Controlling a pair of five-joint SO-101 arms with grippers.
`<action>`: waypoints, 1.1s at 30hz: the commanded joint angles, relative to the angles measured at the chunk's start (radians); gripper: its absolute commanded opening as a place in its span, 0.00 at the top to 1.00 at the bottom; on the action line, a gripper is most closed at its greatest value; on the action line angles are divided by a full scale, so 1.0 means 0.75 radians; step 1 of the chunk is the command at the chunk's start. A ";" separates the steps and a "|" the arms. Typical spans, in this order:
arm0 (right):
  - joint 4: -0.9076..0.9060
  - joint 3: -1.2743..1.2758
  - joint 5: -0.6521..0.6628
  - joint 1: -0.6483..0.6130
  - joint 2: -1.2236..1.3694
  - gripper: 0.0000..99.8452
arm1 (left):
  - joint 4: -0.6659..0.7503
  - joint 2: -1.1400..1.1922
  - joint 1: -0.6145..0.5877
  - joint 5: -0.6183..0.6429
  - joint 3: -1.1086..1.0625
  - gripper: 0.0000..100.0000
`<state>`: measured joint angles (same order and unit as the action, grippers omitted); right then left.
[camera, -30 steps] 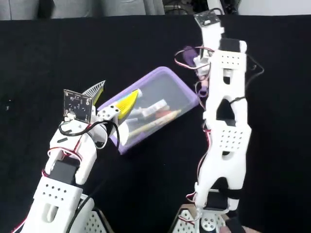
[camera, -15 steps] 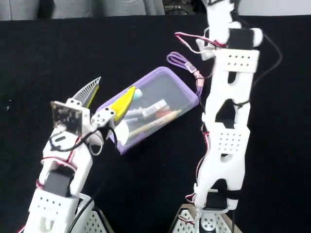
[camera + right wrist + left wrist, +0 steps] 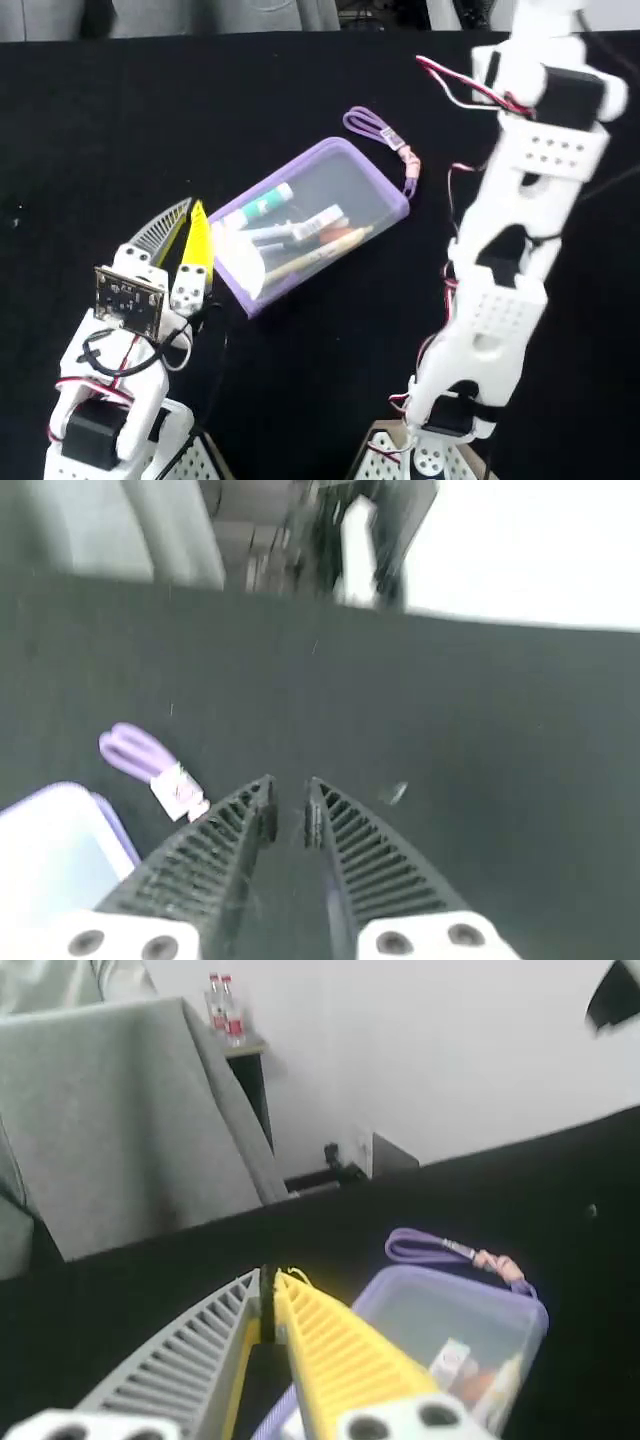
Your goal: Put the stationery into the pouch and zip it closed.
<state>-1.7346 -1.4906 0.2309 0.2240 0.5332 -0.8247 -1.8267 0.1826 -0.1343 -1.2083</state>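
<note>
Your left gripper (image 3: 191, 206) sits just beside the near end of the pouch (image 3: 345, 172). Its grey and yellow fingers are pressed together at the tips and grip nothing. The pouch lies slantwise on the black table (image 3: 300, 80), between your two arms. The stationery (image 3: 300, 235) is inside it: pens, a green-capped stick and a pencil. Its purple strap (image 3: 368, 125) trails off the far corner. Whether the zip is drawn is too hard to make out. Your right gripper (image 3: 290, 783) hangs above the table near the strap, and its fingers seem a narrow crack apart, holding nothing.
</note>
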 commanded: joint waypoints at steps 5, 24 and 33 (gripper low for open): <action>-0.045 -0.060 -0.012 0.027 -0.388 0.95 | -0.301 -0.002 -0.009 -0.018 0.066 0.97; -0.041 0.778 -0.012 0.016 -1.335 0.95 | -0.450 -0.002 -0.199 -0.010 -0.396 0.97; 0.031 1.466 -0.012 0.016 -1.738 0.95 | -0.444 -0.002 -0.433 -0.010 -0.545 0.97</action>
<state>-1.7346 -0.5439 0.2309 0.2332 -0.6851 -1.1776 -1.8251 -0.0767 -0.1389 -1.5873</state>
